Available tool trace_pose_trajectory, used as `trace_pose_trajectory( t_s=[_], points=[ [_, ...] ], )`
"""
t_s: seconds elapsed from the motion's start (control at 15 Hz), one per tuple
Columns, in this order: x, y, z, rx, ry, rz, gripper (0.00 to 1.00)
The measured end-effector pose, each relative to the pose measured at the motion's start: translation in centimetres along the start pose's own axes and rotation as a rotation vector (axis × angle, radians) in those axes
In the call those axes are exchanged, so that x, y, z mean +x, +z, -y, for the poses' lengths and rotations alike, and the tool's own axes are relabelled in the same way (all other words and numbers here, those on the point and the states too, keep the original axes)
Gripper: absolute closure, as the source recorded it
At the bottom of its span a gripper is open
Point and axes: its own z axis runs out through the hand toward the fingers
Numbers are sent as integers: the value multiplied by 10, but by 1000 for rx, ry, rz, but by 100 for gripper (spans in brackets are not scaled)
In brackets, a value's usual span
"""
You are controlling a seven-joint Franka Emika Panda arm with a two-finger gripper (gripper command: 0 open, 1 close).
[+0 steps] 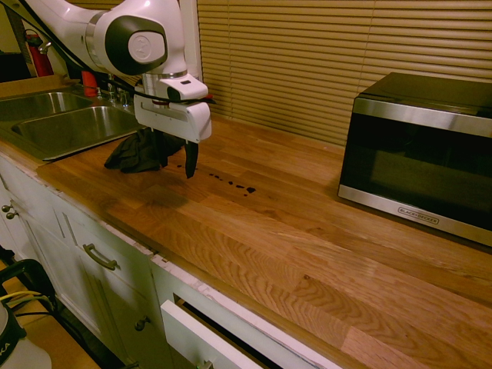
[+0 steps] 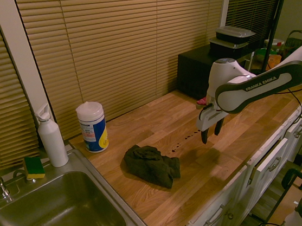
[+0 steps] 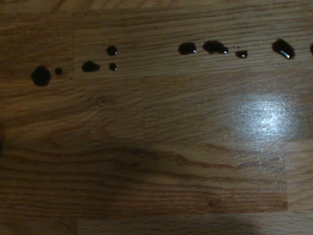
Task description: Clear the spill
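Wooden countertop (image 2: pixel 123 203) beneath the pincer (image 2: pixel 212 134), whose fingers stand apart with nothing between them; beside it runs the spill (image 1: pixel 231 183), dark wet drops that a low pass with bare tips would probably smear. Further out lie the crumpled black rag (image 2: pixel 151 166), wipes tub (image 2: pixel 92 127) and sink (image 2: pixel 59 216), while the microwave (image 1: pixel 423 157), on the opposite side, may limit a wide sweep.

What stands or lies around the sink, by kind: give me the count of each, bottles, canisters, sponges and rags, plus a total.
Bottles: 1 white bottle, 1 red bottle
Canisters: 1 canister
Sponges: 1 sponge
Rags: 1 black rag
Total: 5
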Motion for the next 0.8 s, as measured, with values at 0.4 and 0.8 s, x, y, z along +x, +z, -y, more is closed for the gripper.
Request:
trace_pose_trajectory(
  t_s=[0.4,0.8],
  points=[
    [-17,-8,27,51,-31,-47,0],
    [-49,-38,94,136,-71,-93,0]
  ],
)
